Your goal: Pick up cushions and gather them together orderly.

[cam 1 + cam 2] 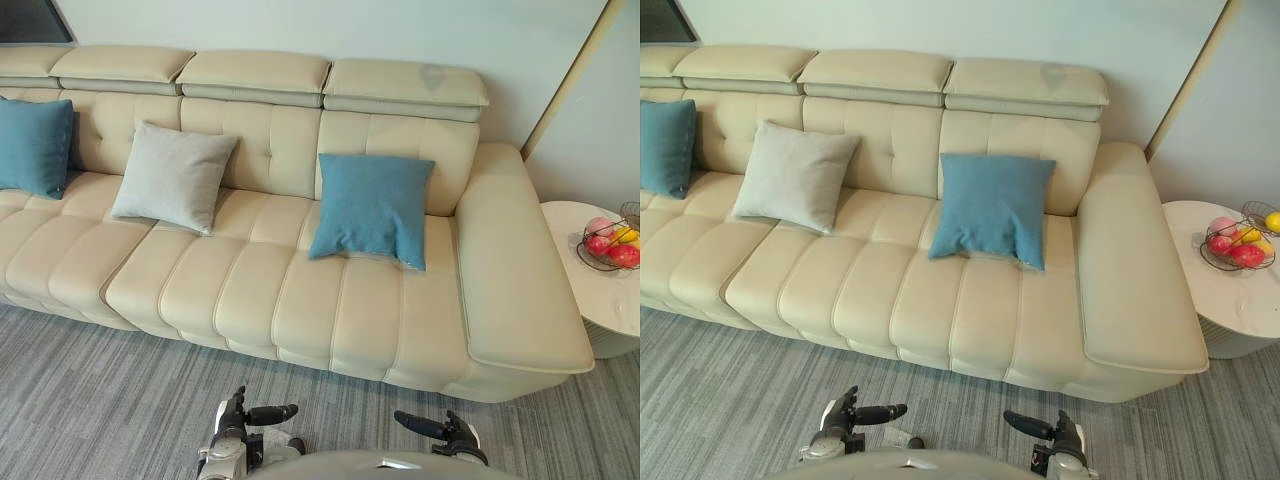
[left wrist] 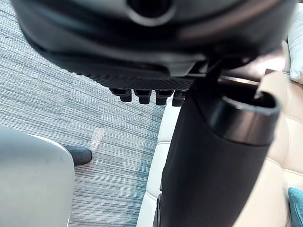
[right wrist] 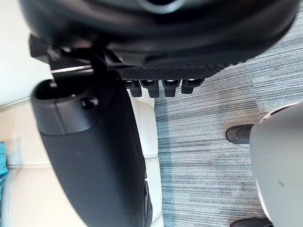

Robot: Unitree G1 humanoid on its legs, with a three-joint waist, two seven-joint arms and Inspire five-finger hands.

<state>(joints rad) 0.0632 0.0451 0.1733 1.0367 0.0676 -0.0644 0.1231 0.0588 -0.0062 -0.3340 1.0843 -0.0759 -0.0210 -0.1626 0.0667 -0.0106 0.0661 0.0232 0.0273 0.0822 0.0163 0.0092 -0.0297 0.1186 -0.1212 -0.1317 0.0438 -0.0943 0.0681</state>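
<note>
Three cushions lean against the back of a cream sofa [image 1: 300,300]. A blue cushion [image 1: 372,208] stands on the right seat beside the wide armrest. A grey cushion [image 1: 172,177] stands on the middle-left seat. A second blue cushion [image 1: 33,145] sits at the far left, cut off by the view's edge. My left hand [image 1: 262,415] and right hand [image 1: 430,428] hang low over the carpet, well short of the sofa front. Both are open and hold nothing, thumbs pointing toward each other. The left wrist view shows the left thumb [image 2: 213,161] over the sofa edge; the right thumb [image 3: 94,156] shows likewise.
A round white side table [image 1: 600,300] stands right of the armrest, carrying a wire bowl of fruit [image 1: 610,243]. Grey striped carpet [image 1: 100,390] lies between me and the sofa. A wall runs behind the sofa.
</note>
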